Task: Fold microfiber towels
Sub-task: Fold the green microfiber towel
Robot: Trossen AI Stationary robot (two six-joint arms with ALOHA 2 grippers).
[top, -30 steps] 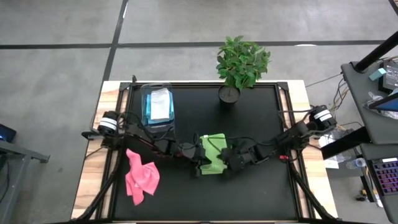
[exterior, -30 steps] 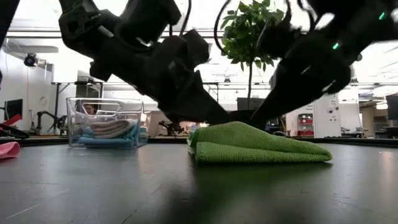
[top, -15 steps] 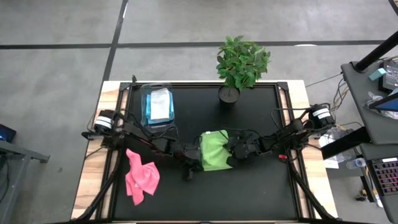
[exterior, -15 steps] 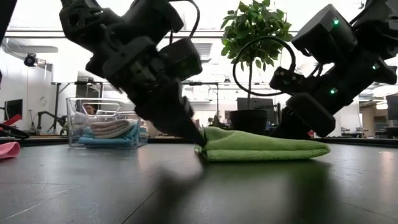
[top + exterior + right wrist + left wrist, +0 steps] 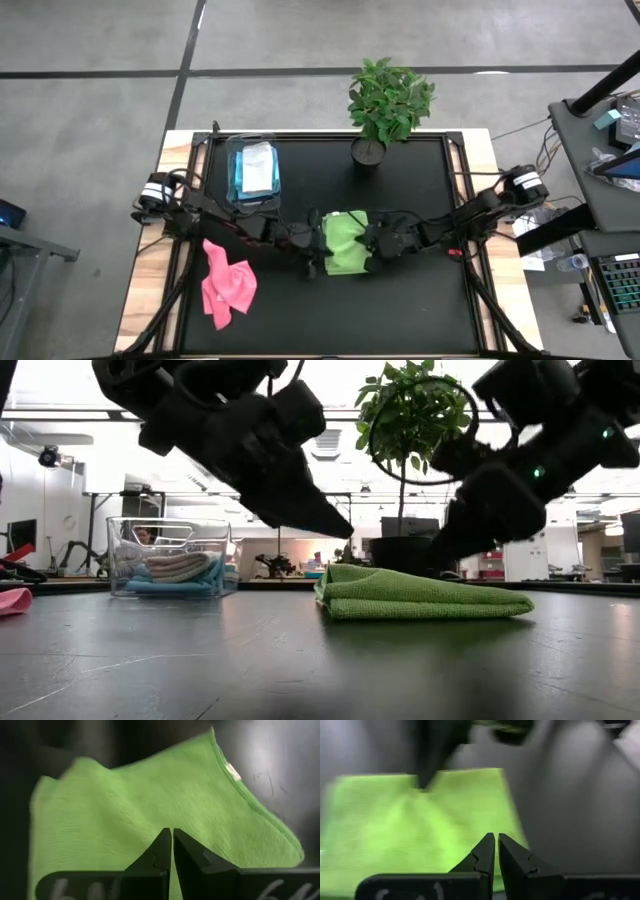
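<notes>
**Lime green microfiber towel folded at table centre, both grippers closed and empty**

Lime green microfiber towel [image 5: 346, 243] lies folded flat on the black table [image 5: 420, 300], between both arms. Left gripper [image 5: 495, 840] hangs just above its left edge, fingers pinched together, nothing held. Right gripper [image 5: 172, 834] is over the right edge, also pinched together, empty. In the low view, contact with the cloth is hard to judge. Crumpled pink microfiber towel [image 5: 226, 287] sits front-left. Clear plastic bin [image 5: 253, 168] holds folded cloths; count unclear.
</notes>
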